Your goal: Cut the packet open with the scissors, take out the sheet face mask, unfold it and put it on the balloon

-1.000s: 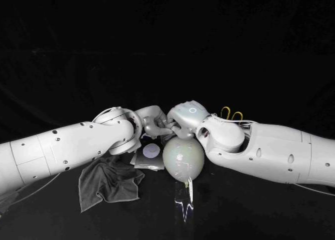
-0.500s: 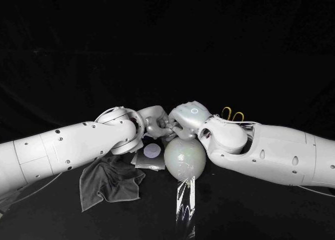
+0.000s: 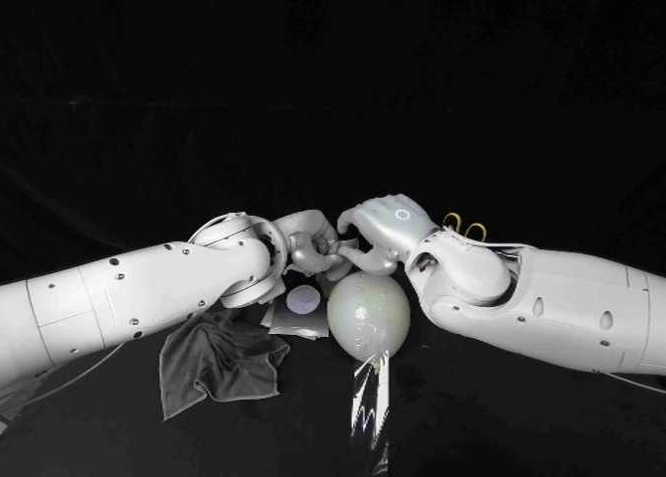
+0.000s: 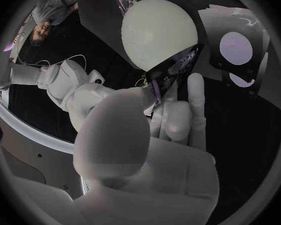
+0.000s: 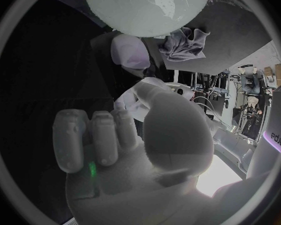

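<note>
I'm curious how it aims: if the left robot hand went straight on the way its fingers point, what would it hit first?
The left robot hand would first meet the dark shiny piece at its fingertips, then likely the balloon; depth unclear.

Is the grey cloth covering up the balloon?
No, the grey cloth lies crumpled beside the balloon, off to one side and not over it.

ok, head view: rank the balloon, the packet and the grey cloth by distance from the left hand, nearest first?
1. The balloon and the packet: both lie just below the left hand, the balloon to the right, the packet to the left. They are too close to call.
2. The grey cloth: clearly farthest, lower left, toward the robot.
</note>
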{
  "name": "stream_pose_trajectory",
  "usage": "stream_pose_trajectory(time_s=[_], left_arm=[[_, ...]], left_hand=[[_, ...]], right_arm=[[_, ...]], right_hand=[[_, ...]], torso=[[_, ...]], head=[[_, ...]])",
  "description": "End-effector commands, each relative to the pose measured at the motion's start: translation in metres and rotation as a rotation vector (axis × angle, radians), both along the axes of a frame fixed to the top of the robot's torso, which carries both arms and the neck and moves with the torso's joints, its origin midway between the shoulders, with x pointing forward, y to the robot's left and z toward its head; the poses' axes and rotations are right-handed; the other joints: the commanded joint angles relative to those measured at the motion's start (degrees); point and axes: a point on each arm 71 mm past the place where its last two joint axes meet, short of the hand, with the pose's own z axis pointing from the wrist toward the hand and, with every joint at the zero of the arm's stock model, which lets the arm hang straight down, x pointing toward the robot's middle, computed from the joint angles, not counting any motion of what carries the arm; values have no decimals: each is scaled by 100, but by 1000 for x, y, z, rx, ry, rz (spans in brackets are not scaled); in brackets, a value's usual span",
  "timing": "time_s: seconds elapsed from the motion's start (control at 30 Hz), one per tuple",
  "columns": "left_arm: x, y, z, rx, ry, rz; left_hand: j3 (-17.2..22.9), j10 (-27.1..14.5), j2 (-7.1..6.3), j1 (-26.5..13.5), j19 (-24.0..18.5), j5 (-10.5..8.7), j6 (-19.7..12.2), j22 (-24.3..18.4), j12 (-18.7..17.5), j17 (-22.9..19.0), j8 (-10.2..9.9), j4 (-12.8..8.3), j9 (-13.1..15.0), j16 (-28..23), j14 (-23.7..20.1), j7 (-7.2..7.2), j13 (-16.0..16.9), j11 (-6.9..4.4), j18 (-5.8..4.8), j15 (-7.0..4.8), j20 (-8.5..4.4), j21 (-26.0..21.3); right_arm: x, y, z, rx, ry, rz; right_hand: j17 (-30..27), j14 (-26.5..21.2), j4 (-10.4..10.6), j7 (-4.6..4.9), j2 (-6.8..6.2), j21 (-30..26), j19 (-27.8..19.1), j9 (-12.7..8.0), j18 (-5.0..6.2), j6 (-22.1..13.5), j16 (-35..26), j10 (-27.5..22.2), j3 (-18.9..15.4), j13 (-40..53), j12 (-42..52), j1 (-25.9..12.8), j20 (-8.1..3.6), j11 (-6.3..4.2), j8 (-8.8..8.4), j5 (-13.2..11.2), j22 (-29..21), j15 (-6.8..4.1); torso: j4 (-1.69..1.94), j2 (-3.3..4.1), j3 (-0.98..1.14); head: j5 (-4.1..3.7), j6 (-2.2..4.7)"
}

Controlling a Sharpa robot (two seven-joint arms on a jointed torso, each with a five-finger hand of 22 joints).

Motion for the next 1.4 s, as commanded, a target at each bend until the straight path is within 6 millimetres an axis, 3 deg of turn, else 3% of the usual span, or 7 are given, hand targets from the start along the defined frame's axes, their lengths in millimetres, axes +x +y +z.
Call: stream_pose_trajectory(time_s=[0.03, 0.1, 0.27, 0.5, 0.6, 0.97, 1.4], left_arm=[[-1, -2, 2, -22, -8, -2], [-1, -2, 3, -25, -10, -2], [-2, -2, 3, -29, -14, -3], [-3, -1, 3, -32, -16, -4], [-3, -1, 4, -34, -17, -4], [-4, -2, 4, -41, -19, -12], [-6, -5, 5, -47, -19, -25]], left_hand=[[92, 198, -29, -87, 11, 19, 36, 16, 7, 30, 174, -31, 196, 41, 68, -11, -13, -131, 65, -11, -39, 48], [149, 220, -50, -128, 19, 19, 43, 26, 5, 40, 190, -74, 207, 49, 86, -15, -21, -138, 65, -18, -46, 70], [327, 266, -114, -236, 33, 18, 56, 56, -11, 42, 223, -204, 229, 60, 122, -22, -47, -148, 64, -32, -68, 130], [424, 298, -135, -330, 32, 18, 62, 73, -20, 26, 243, -268, 245, 59, 135, -26, -65, -153, 63, -37, -75, 163], [424, 298, -135, -330, 32, 18, 62, 73, -20, 26, 243, -268, 245, 59, 135, -26, -65, -153, 63, -37, -75, 163], [448, 307, -136, -359, 31, 17, 63, 76, -23, 11, 249, -284, 249, 56, 136, -27, -70, -154, 62, -38, -76, 170], [452, 310, -137, -366, 31, 18, 64, 77, -23, -13, 250, -286, 250, 49, 132, -28, -71, -154, 62, -39, -77, 172]], right_arm=[[-7, -2, 11, 143, -69, 66], [-11, -6, 13, 187, -79, 86], [-18, -16, 17, 256, -79, 112], [-33, -30, 21, 312, -46, 172], [-37, -32, 18, 282, -3, 182], [-38, -29, -1, 126, 143, 131], [-29, -20, -13, 9, 202, 64]], right_hand=[[1505, 588, 14, 41, -78, -55, 276, -48, 50, -116, 24, 720, -63, 1423, -110, 32, 52, 212, -101, -34, 1316, 59], [1505, 588, 51, 40, -90, -89, 257, -101, 60, -234, 24, 693, -121, 1389, -167, 93, 84, 216, -215, -34, 1304, 62], [1505, 588, 72, 66, -49, -111, 246, -122, 66, -202, 24, 663, -127, 1351, -229, 188, 113, 233, -248, -33, 1297, 62], [1505, 588, 119, 102, 67, 82, 366, -140, 20, 119, 24, 765, -54, 1467, -31, 341, 165, 267, -215, -13, 1368, 74], [1505, 588, 68, 60, 79, 249, 465, -157, -21, 290, 24, 871, -3, 1601, 192, 446, 159, 242, -203, -8, 1427, 46], [1505, 588, 55, 66, -119, 474, 595, -228, -79, 446, 24, 871, -194, 1601, 192, 391, 117, 241, -287, -30, 1506, 14], [1505, 588, 21, 68, -157, 474, 595, -276, -79, 396, 24, 871, -271, 1601, 192, 443, 125, 247, -377, -32, 1506, 27]], torso=[[0, 1, 0], [1, 3, 1], [-1, 0, -2], [2, 3, 1], [2, 2, -2], [6, 6, 4], [1, 3, -1]], head=[[11, 1], [14, 4], [34, -6], [74, -26], [77, -28], [79, -30], [71, -63]])
